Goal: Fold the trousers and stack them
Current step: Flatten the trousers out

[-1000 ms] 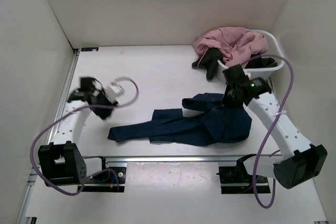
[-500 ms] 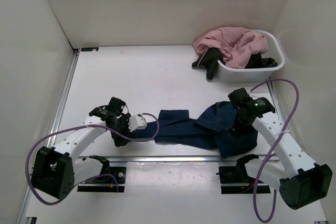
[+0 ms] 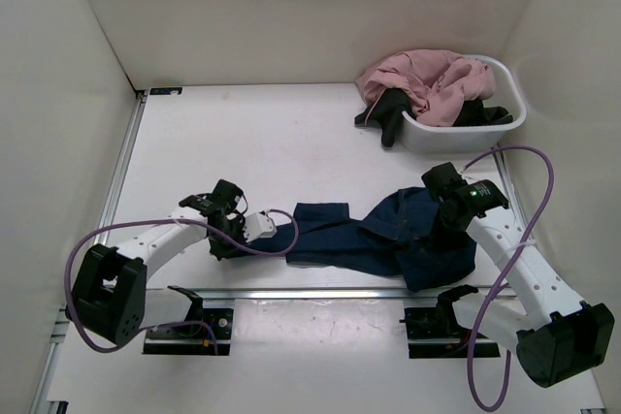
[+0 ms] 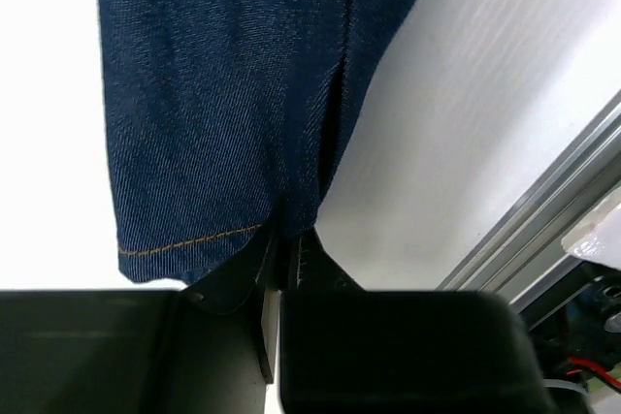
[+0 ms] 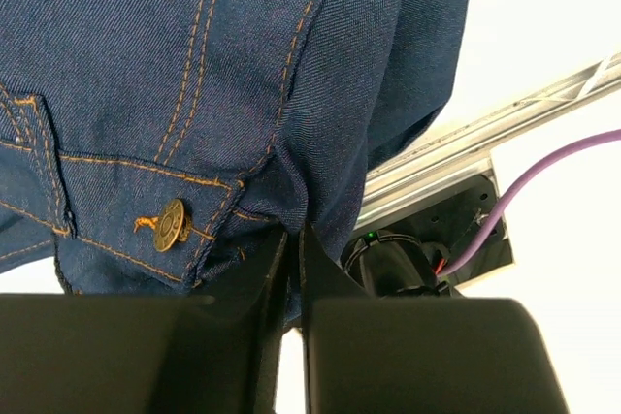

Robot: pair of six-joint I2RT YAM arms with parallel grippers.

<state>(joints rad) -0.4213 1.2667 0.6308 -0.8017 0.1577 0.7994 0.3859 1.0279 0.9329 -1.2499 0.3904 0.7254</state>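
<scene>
the trousers lie stretched left to right along the near edge of the counter. left claw clamps the leg hem. right claw clamps the waistband.

Bright, even, diffuse light fills the top view; only soft shadows lie under the jeans. In both wrist views the table blows out to plain white, the denim weave is sharp, and the near fingers are dark and slightly blurred
</scene>
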